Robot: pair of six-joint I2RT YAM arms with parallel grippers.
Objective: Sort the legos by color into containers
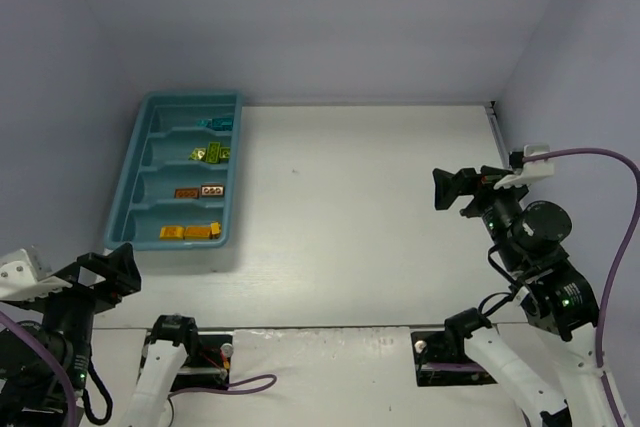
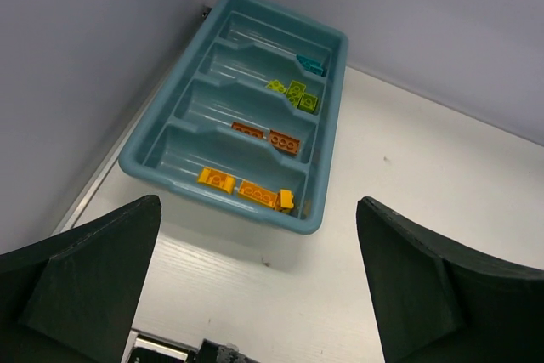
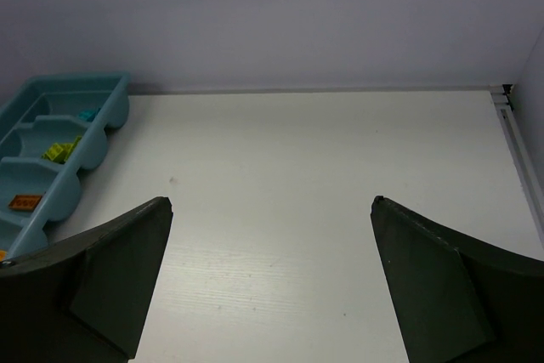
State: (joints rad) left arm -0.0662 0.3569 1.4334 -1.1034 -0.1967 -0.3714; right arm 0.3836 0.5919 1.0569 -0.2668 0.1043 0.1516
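Legos (image 2: 255,191) grouped by colour in four compartments of teal tray (image 1: 125,182), far left; left gripper (image 2: 257,210) and right gripper (image 3: 270,203), jaws spread wide, holding nothing.

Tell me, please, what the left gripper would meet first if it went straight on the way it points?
Probably the wall beyond the tray, well above the legos; only open air lies between, though depth is unclear.

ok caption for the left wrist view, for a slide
Open left tool facing a teal tray, its four compartments holding cyan, green, brown and orange bricks.
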